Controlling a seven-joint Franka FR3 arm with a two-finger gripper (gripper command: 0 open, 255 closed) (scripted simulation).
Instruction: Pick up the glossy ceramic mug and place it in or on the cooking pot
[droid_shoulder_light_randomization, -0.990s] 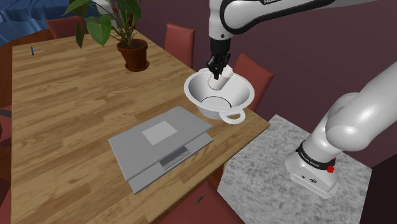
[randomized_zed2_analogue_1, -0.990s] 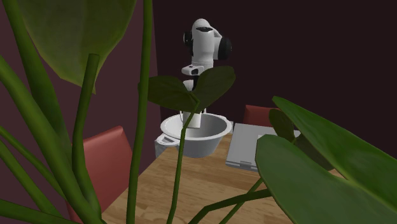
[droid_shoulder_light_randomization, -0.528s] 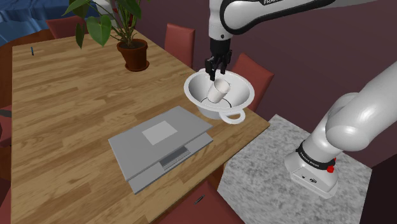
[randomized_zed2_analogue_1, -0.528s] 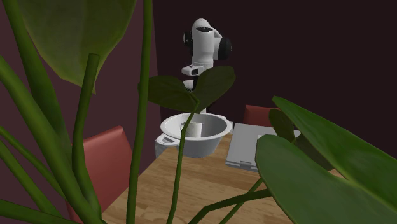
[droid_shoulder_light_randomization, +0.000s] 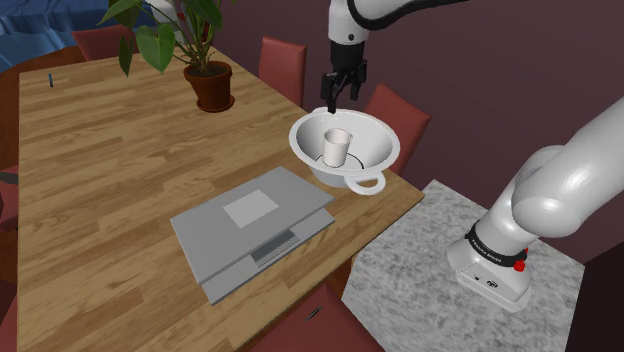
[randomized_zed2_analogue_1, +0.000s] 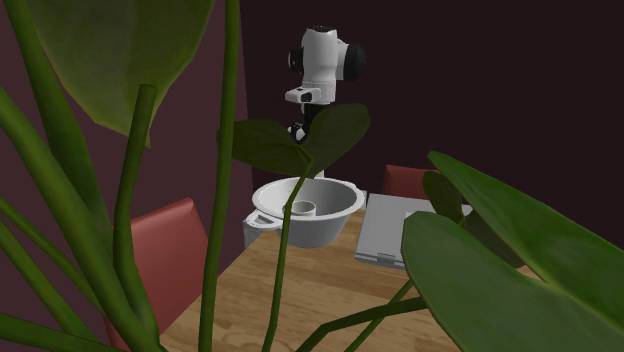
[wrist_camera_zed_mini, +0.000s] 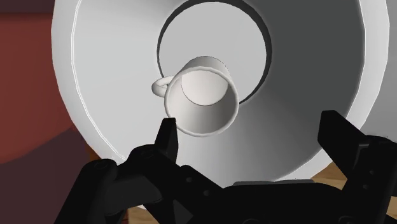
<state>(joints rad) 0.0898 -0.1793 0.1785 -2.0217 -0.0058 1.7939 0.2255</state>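
Standing upright on the floor of the white cooking pot (droid_shoulder_light_randomization: 377, 150), the white mug (droid_shoulder_light_randomization: 337, 147) is resting free. The black gripper (droid_shoulder_light_randomization: 340, 101) is hovering just above it, fingers spread apart and grasping nothing. The pot is sitting by the wooden table's (droid_shoulder_light_randomization: 100, 180) edge on the shoulder view's right.

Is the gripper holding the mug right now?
No: in the wrist view the gripper stands open and clear of the white mug, which sits upright inside the white pot.

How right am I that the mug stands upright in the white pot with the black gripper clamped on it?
Partly. The gripper is open, its fingers clear of the mug, as the wrist view shows. The mug does stand upright in the pot.
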